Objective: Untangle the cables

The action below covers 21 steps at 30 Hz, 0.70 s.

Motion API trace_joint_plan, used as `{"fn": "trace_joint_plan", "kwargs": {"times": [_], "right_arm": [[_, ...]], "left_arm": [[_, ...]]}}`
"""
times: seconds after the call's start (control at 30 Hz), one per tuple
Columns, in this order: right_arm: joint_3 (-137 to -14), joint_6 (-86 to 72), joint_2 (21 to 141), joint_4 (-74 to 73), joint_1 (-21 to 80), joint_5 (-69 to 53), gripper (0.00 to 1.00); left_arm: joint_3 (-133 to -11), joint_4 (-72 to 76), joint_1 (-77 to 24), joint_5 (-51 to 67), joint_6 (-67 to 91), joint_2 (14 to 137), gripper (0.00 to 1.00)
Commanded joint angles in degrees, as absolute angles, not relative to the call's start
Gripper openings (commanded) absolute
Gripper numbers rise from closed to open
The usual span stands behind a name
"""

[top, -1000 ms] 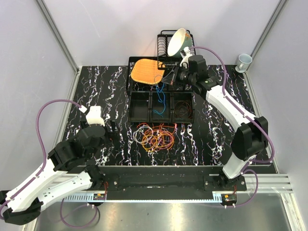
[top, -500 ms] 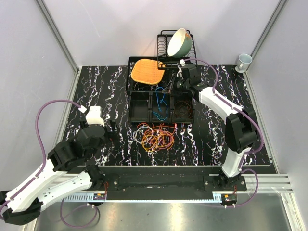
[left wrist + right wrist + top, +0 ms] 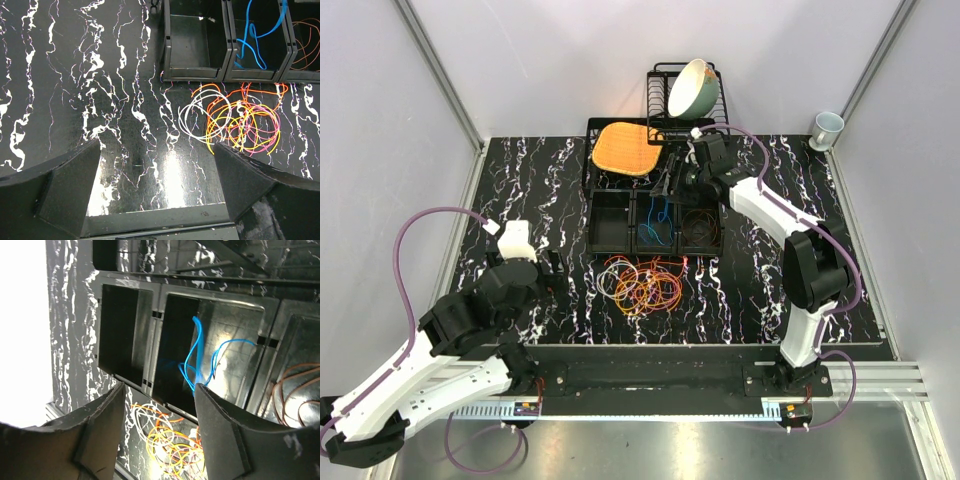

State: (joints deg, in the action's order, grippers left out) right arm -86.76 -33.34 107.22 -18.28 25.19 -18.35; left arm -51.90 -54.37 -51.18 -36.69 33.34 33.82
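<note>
The cables [image 3: 642, 285] lie as one loose tangle of orange, yellow, white, pink and red loops on the black marbled counter [image 3: 535, 195], near the middle and just in front of a row of three black bins [image 3: 613, 228]. From the left wrist the tangle almost touches the near wall of the bins.

One blue cable [image 3: 197, 360] is apart from the tangle. It lies in the middle bin [image 3: 235, 320], partly standing up in curves, and its lower part is blurred. A thin brownish cable [image 3: 295, 390] is coiled in the right bin [image 3: 300, 340]. The left bin [image 3: 120, 325] holds no cable.

The right gripper [image 3: 159, 390] hangs above the middle bin, at the far side of the row. Its two fingers stand apart and nothing is between them; the blue cable is seen below the gap, not touching them.

The left gripper [image 3: 157, 160] is at the near left of the counter, well apart from the tangle, which is to its right. Its fingers are spread wide and it holds nothing
</note>
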Motion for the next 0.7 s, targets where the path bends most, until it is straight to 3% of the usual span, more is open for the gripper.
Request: {"fn": "trace_joint_plan", "kwargs": {"times": [0.0,0.5,0.67], "right_arm": [[-88.0,-32.5,103.7,-20.8,25.8,-16.7,0.64],[-85.3,-29.8,97.6,-25.3,26.7,-15.6,0.60],[-87.6,-26.6,96.7,-31.1,27.6,-10.0,0.59]], "left_arm": [[-51.7,-52.2,-51.3,-38.8,33.8,33.3,0.99],[-51.7,-52.2,-51.3,-38.8,33.8,34.0,0.98],[-51.9,-52.2,-51.3,-38.9,34.1,34.1,0.98]]}}
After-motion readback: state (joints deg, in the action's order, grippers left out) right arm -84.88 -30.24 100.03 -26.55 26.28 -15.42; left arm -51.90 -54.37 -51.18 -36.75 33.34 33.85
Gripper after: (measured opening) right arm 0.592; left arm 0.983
